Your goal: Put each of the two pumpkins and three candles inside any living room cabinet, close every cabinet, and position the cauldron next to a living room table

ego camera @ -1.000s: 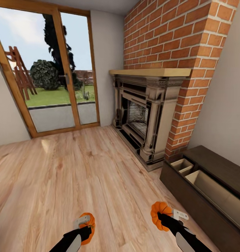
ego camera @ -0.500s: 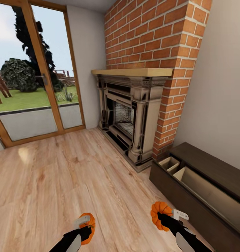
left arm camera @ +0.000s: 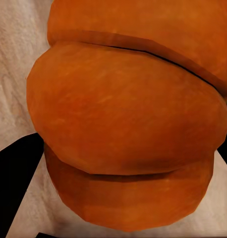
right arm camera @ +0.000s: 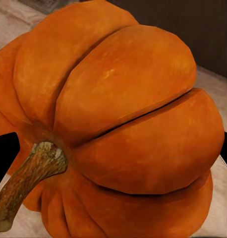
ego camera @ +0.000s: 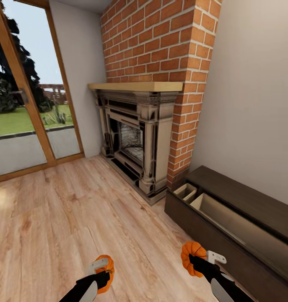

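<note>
Head view: each hand (ego camera: 105, 270) (ego camera: 193, 260) grips an unlabelled pumpkin (ego camera: 107, 268) (ego camera: 190, 254).

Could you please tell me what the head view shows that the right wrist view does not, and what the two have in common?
Head view alone: the fireplace, the brick chimney, the glass door, the left claw holding a second pumpkin, and the dark cabinet's open beige drawer. Right wrist view alone: the curved brown stem, close up. Shared: the right claw's pumpkin and the wood floor.
</note>
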### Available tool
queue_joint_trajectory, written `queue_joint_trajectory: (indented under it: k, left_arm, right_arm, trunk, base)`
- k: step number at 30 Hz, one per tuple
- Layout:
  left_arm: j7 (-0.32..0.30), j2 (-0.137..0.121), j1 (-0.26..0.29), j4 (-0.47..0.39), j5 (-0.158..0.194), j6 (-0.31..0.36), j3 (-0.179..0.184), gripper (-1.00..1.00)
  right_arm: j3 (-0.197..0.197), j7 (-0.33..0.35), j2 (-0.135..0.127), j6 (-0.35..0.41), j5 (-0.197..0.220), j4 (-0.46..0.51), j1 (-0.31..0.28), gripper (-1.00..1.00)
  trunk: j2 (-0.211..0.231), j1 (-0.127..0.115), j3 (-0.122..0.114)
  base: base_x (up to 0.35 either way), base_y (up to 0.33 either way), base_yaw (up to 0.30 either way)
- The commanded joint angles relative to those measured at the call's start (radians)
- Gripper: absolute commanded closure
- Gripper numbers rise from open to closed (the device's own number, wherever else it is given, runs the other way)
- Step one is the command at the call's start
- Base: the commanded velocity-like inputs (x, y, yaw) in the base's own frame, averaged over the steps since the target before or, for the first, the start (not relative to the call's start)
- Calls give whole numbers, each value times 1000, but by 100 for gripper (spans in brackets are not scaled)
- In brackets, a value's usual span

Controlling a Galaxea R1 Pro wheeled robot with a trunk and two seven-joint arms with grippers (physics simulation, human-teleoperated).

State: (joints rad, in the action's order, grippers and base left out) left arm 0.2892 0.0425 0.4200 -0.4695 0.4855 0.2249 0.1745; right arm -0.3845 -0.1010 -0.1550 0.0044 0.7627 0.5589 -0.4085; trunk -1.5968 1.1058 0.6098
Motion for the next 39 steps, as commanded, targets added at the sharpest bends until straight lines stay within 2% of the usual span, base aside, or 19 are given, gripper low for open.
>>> queue_joint_trajectory:
  k: [1,31,39]
  left_arm:
    - [11,-1,0,-3,7,4,8,100]
    - [10,-4,0,-3,8,4,8,100]
    - [10,-4,0,-3,9,4,8,100]
  right_arm:
    - [-8,-9,-1,0,7,2,-1,100]
    - [-8,-9,-1,0,7,2,-1,100]
    - [-8,-9,-1,0,7,2,-1,100]
  trunk:
    - [-1,0,1]
    - [-1,0,1]
    - [-1,0,1]
  base:
    - [0,0,-279]
    - [0,0,-279]
    - [0,109,-279]
